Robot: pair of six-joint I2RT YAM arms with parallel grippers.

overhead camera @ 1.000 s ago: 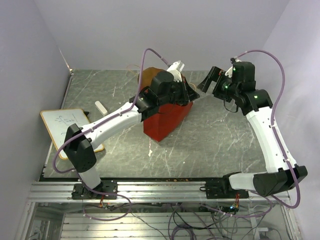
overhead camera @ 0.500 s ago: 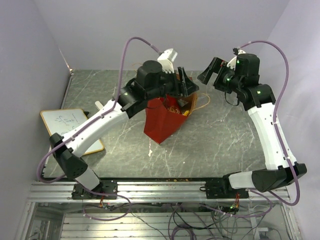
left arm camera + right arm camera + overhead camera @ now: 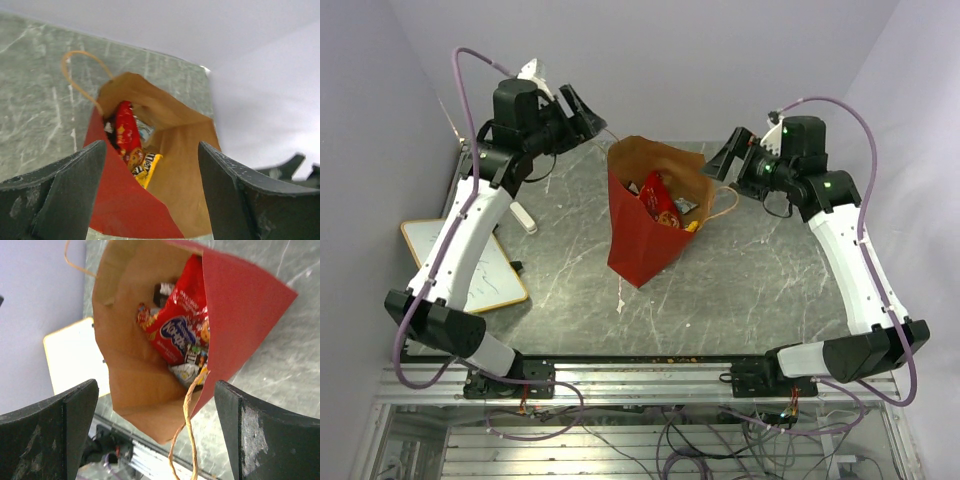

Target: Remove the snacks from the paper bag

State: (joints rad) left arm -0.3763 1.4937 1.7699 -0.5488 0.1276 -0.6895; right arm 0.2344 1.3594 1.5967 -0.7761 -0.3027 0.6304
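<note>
The paper bag (image 3: 638, 240) stands mid-table, red outside and brown inside, with its mouth wide open. In it a red chip bag (image 3: 657, 198) stands on end among small packets. My left gripper (image 3: 587, 114) hangs open and empty, high and to the left of the bag. In the left wrist view the paper bag (image 3: 180, 150) holds the chip bag (image 3: 127, 130) and a yellow packet (image 3: 148, 168). My right gripper (image 3: 724, 158) is open and empty just right of the bag's rim. Its view looks into the bag (image 3: 130, 360) at the chip bag (image 3: 179, 327) and a looped handle (image 3: 187, 430).
A wood-framed whiteboard (image 3: 470, 262) lies at the left, partly under my left arm. A small white stick (image 3: 523, 217) lies beside it. A thin handle (image 3: 725, 203) loops out of the bag's right side. The back and side walls stand close.
My left gripper opened, rose off the bag's mouth and swung up and back to the left. The bag's mouth now stands open with the snacks in sight. The right gripper barely moved.
</note>
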